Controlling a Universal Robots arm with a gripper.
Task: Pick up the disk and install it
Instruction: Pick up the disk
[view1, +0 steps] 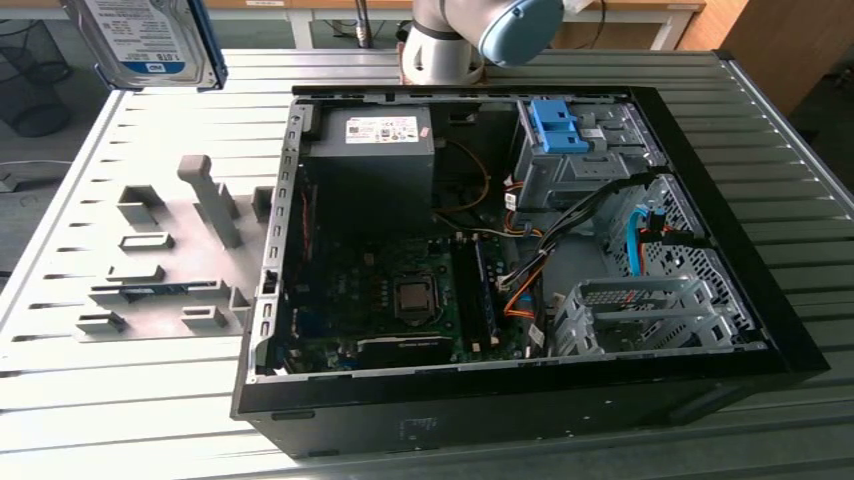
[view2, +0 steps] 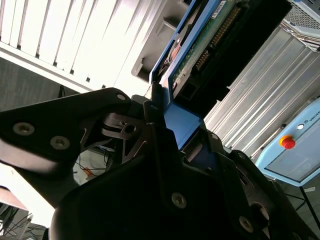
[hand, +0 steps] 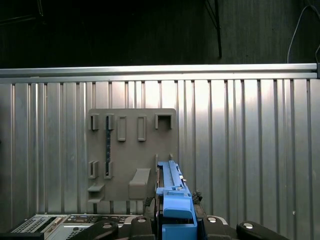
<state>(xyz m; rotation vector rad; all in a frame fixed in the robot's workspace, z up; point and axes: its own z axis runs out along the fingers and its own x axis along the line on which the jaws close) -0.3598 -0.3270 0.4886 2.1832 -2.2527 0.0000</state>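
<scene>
Gleaming silver under a white-and-blue label, the disk (view1: 144, 40) sits framed in its blue carrier, high above the slatted table (view1: 134, 410) and to the exterior view's left of the open computer case (view1: 534, 412). The gripper (view2: 170, 125) is clamped on the carrier's edge, with the disk jutting out beyond its fingertips.
</scene>
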